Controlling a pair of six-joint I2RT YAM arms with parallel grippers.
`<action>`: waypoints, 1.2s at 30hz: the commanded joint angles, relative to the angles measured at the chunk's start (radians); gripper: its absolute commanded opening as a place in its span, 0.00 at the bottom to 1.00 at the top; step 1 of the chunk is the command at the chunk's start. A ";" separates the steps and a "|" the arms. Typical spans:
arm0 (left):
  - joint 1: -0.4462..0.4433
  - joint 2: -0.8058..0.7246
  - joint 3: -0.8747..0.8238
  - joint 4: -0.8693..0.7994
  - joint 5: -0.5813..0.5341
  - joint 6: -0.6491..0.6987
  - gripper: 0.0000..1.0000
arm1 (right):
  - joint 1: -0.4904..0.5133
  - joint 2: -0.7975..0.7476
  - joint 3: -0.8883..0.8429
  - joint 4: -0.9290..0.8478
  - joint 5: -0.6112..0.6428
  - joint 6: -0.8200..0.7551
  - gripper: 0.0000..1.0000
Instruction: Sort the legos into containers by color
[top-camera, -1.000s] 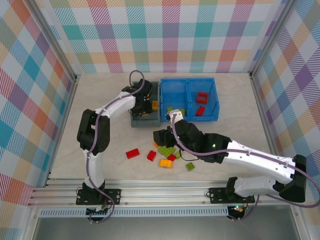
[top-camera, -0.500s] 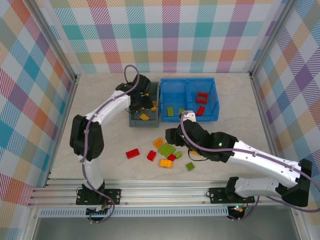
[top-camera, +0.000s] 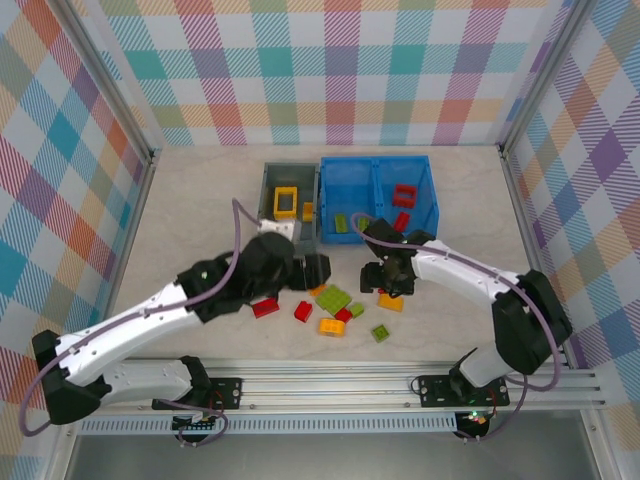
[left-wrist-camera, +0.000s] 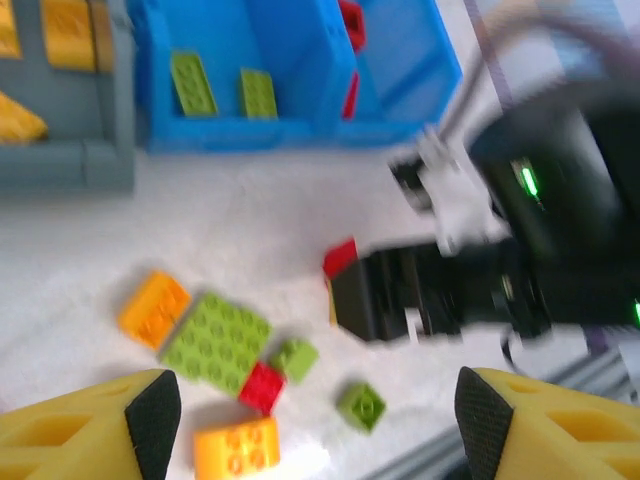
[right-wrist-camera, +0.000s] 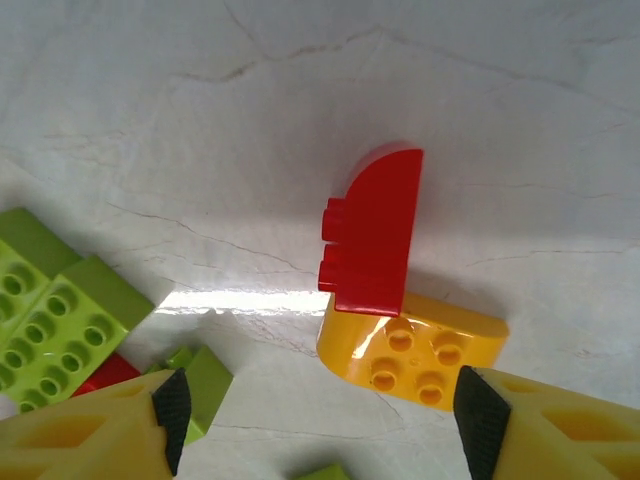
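Loose legos lie mid-table: a green plate (top-camera: 333, 298), red bricks (top-camera: 265, 307), an orange brick (top-camera: 331, 326) and a small green one (top-camera: 380, 333). My left gripper (top-camera: 312, 270) hovers open by this pile; under its jaws (left-wrist-camera: 315, 425) lie the green plate (left-wrist-camera: 215, 340) and a small green brick (left-wrist-camera: 361, 405). My right gripper (top-camera: 393, 282) is open over a red curved brick (right-wrist-camera: 372, 232) leaning on a yellow curved brick (right-wrist-camera: 415, 350), which lies between its open jaws (right-wrist-camera: 320, 420), untouched. The grey bin (top-camera: 268, 232) holds a yellow frame (top-camera: 285, 200). The blue bin (top-camera: 432, 205) holds green and red bricks.
Both bins stand side by side at the back of the table. The two grippers hang close together over the pile, the right one's black body (left-wrist-camera: 440, 290) straight ahead of the left. Metal rails (top-camera: 320, 380) run along the near edge.
The left arm swung from the grey bin up over the loose pile and its jaws widened. The right gripper shifted right, from the pile to the red and yellow curved bricks.
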 joint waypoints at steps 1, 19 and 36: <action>-0.117 -0.055 -0.097 0.101 -0.138 -0.073 0.75 | -0.036 0.044 0.008 0.034 -0.037 -0.041 0.70; -0.318 -0.012 -0.106 0.135 -0.282 -0.079 0.74 | -0.062 0.110 0.030 0.096 0.045 -0.047 0.27; -0.314 0.258 0.134 0.265 -0.280 0.078 0.75 | -0.345 0.265 0.524 -0.100 0.211 -0.211 0.27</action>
